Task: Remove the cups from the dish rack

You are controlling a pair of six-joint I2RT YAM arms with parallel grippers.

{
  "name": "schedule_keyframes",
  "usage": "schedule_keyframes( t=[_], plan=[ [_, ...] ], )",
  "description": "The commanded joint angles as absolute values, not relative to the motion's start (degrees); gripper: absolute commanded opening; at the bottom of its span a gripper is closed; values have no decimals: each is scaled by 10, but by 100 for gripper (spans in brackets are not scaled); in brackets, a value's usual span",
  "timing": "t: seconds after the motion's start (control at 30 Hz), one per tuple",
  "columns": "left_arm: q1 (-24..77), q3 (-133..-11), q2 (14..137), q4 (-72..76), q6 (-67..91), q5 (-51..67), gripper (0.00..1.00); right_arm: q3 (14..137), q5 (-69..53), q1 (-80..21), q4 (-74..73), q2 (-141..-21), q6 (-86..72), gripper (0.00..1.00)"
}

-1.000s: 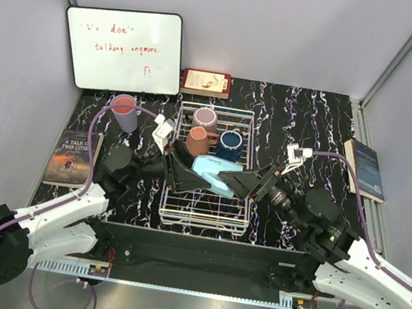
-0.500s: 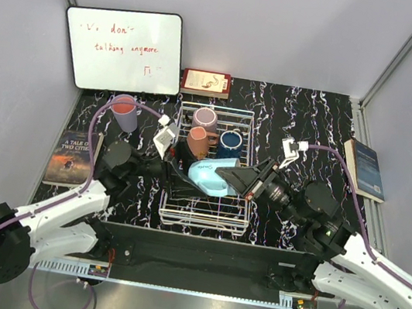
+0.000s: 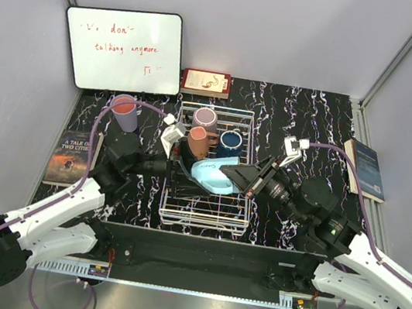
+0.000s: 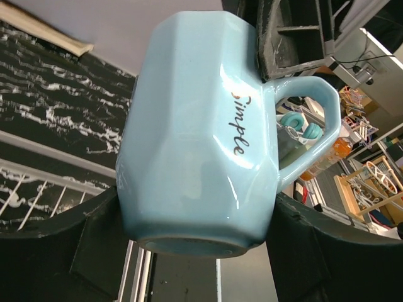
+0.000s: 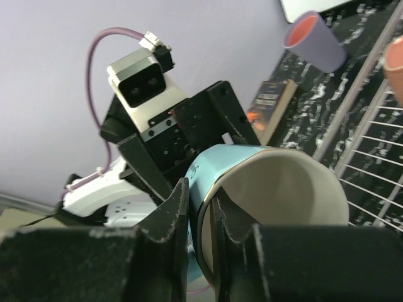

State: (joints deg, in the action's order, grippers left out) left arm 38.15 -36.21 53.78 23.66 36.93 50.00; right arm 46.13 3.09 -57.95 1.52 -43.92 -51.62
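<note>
We note left claw [image 4: 198, 244] clamping glossy light-blue faceted mug [image 3: 209, 172], right claw [image 5: 200, 201] pinching its rim. Risk: opposed pulls drop it onto white wire dish rack [image 3: 201, 226].

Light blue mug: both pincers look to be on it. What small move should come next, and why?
Probably open the left pincer and let go. The light blue mug hangs over the dish rack with its body between the left fingers, while the right pincer pinches its rim, one finger inside, one outside. Releasing would leave it to the right pincer to carry off.
</note>
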Motion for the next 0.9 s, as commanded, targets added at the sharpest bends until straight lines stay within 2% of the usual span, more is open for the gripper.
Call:
schedule_keyframes(
  t=[0.0, 0.23, 0.4, 0.53, 0.7, 0.87],
  plan=[
    [397, -396, 541, 195, 396, 353, 48, 479, 42, -595, -80, -481, -438, 0],
    [397, -413, 550, 146, 382, 316, 52, 486, 29, -595, -81, -497, -427, 0],
    [397, -416, 556, 127, 383, 301, 71, 489, 38, -595, -89, -488, -418, 0],
    [396, -416, 558, 127, 385, 295, 77, 494, 48, -595, -99, -483, -407, 0],
    [396, -418, 560, 99, 381, 273, 78, 507, 90, -595, -129, -486, -404, 0],
    [393, -426, 563, 41, 380, 195, 78, 522, 134, -595, -170, -485, -394, 0]
  ],
)
